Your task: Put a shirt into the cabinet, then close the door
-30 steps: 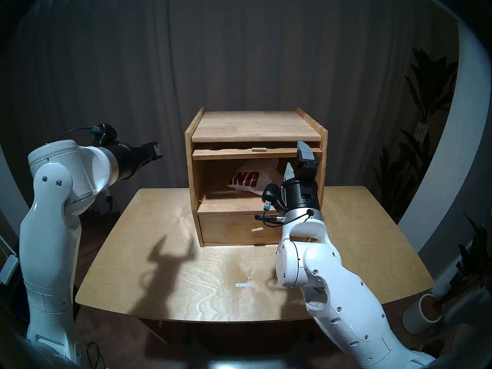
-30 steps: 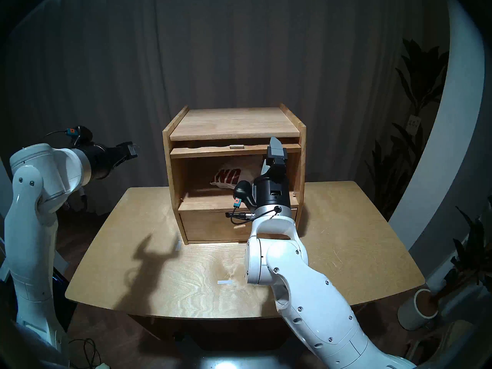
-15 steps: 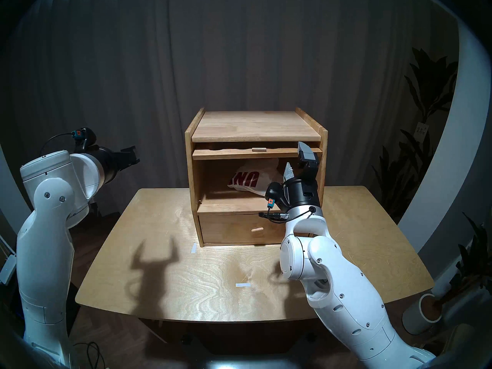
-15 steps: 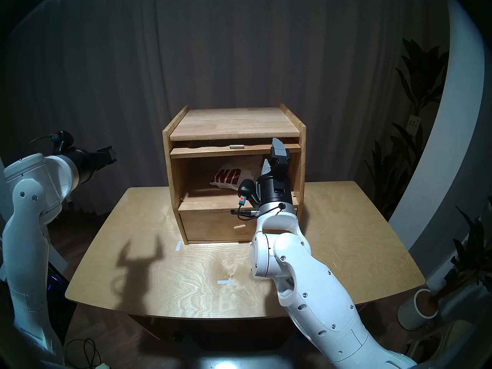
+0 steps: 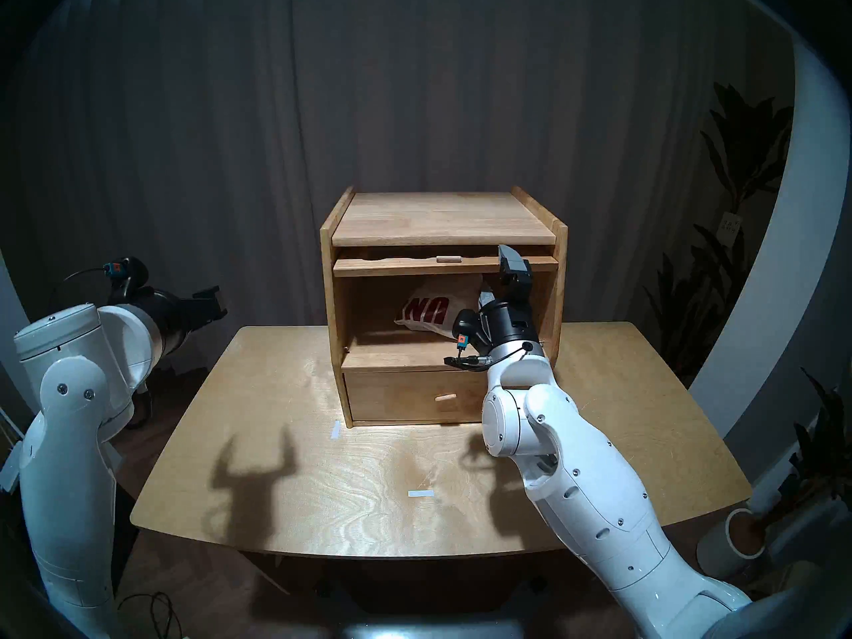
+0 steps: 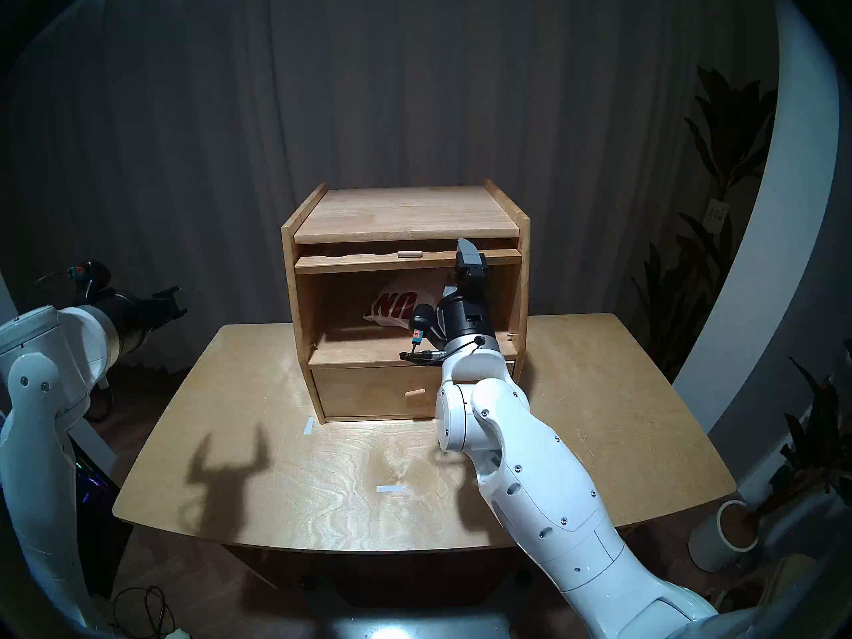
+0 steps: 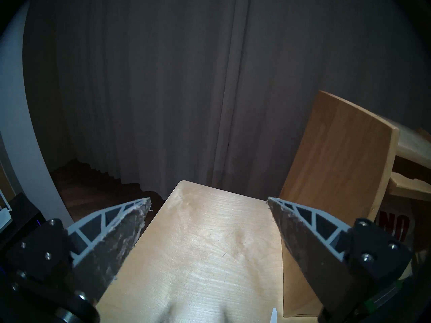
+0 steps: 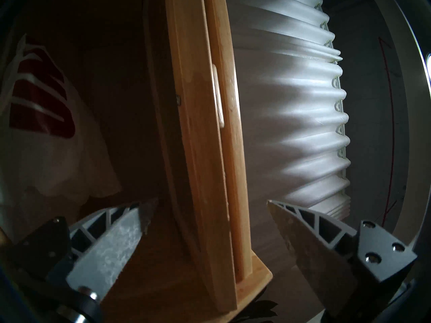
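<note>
The light-brown cabinet (image 5: 442, 218) stands at the back of the table. The white shirt (image 5: 431, 308) with dark-red letters lies inside its upper compartment, and also shows in the right wrist view (image 8: 42, 94). The door (image 5: 415, 265) is raised flat under the cabinet top, front edge and peg knob (image 5: 448, 258) facing me. My right gripper (image 5: 495, 274) is open at the door's right end. In the right wrist view the door edge (image 8: 210, 152) runs between its fingers. My left gripper (image 5: 219, 301) is open and empty, off the table's left side.
The bottom drawer (image 5: 405, 393) with its peg knob is shut. Two pieces of white tape (image 5: 420, 493) lie on the table (image 5: 322, 486). A dark curtain hangs behind. A potted plant (image 5: 737, 536) stands on the floor at the right.
My left arm has drawn back to the left and lower, away from the cabinet. My right gripper has shifted slightly left and further in at the door's right end, still open.
</note>
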